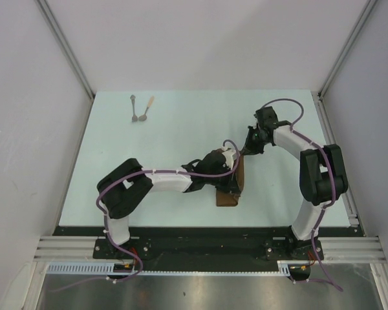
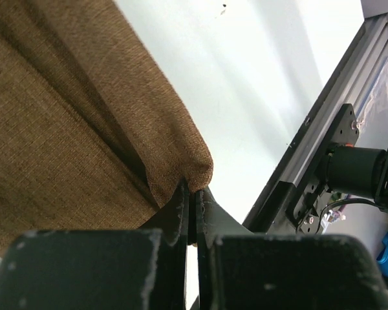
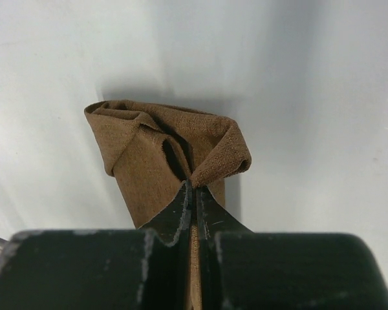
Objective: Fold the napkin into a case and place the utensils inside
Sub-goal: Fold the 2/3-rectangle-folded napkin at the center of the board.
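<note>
napkin partly hidden, utensils tiny (heads unclear)

No readable text, label, brand, number or sign on any surface in the three views.

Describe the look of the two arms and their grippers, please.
The left arm and the right arm have white links, black joints and a purple cable looped alongside. The left gripper and the right gripper are matte black, with flat tapering fingers, scuffed pale.
</note>
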Robot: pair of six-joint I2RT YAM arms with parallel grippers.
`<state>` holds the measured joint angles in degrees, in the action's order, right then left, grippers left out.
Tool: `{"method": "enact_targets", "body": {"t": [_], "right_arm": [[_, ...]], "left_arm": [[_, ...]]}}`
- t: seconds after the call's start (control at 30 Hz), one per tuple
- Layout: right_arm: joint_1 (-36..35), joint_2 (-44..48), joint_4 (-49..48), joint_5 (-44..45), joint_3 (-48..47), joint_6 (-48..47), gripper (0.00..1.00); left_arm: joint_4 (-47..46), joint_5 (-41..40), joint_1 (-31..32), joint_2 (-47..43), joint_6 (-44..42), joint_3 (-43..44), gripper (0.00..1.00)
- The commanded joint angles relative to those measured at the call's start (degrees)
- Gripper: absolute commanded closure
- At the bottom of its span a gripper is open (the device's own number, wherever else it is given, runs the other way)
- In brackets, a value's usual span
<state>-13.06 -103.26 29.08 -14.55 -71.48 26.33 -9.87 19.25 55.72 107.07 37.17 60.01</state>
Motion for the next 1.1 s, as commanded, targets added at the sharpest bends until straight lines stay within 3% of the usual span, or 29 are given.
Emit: {"method": "enact_targets", "body": {"t": [0.0, 0.2, 0.37, 0.57, 0.7, 0.73, 0.87, 0.9, 1.07], "right_arm": [[-1.9, -2.3, -3.2, 3.6, -6.7, 2.1, 1.00], [-4.5, -4.7, -2.3, 2.6, -10.6, 1.6, 1.00], [-6.1, -5.8, -3.7, 0.2, -10.8, 2.0, 1.00], [-8.6, -6.7, -2.6, 2.2, -12.5, 2.3, 1.00], [-9.2, -7.2, -3.2, 2.2, -12.7, 2.9, 1.00], [-9.4, -7.3, -3.2, 2.1, -12.6, 2.9, 1.00], [-10.3, -7.5, -3.4, 1.8, -12.8, 3.3, 1.00], [-10.5, -7.4, -3.4, 1.8, -12.8, 3.3, 1.00], [-10.9, -7.2, -3.6, 1.7, -12.4, 3.0, 1.00]], "left_arm": [[-1.5, 3.0, 0.4, -4.5, 1.0, -3.6, 1.00], [-1.8, 0.5, 0.3, -7.4, 0.2, -6.9, 1.00], [-1.9, 6.1, -0.5, -5.6, 0.9, -7.4, 1.00], [-2.4, 3.3, -0.6, -9.8, -0.9, -10.6, 0.98], [1.1, 0.1, -0.6, -10.5, -3.1, -11.2, 0.81], [1.6, -0.1, -0.6, -10.6, -3.2, -11.2, 0.69], [3.7, -1.7, -0.6, -12.2, -4.4, -11.3, 0.51], [4.1, -1.7, -0.7, -13.2, -5.7, -11.1, 0.41], [7.7, -1.2, -1.5, -17.8, -7.8, -10.0, 0.25]]}}
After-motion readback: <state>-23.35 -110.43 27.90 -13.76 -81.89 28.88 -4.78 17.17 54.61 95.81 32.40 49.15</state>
